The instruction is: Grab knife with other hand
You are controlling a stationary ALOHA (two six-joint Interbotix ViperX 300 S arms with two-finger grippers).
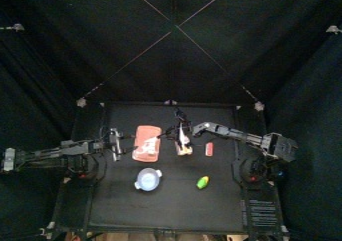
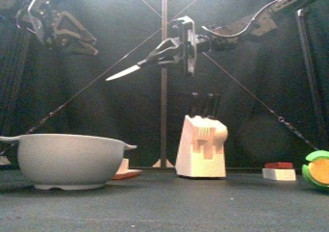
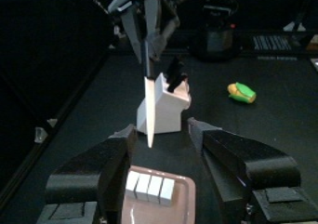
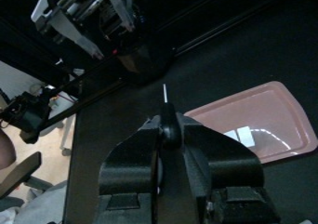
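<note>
The right gripper (image 2: 182, 41) gripped the knife (image 2: 139, 66) high above the knife block (image 2: 202, 145). The left gripper (image 3: 159, 151), jaws spread wide and empty, faced the blade; the handover grab remained undone.

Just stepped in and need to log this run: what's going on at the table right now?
The right gripper holds a knife up in the air, blade slanting down toward the left arm. The left gripper faces it with jaws wide open, not yet on the knife. Below on the table stand a knife block, a grey bowl and a salmon-pink board.
</note>
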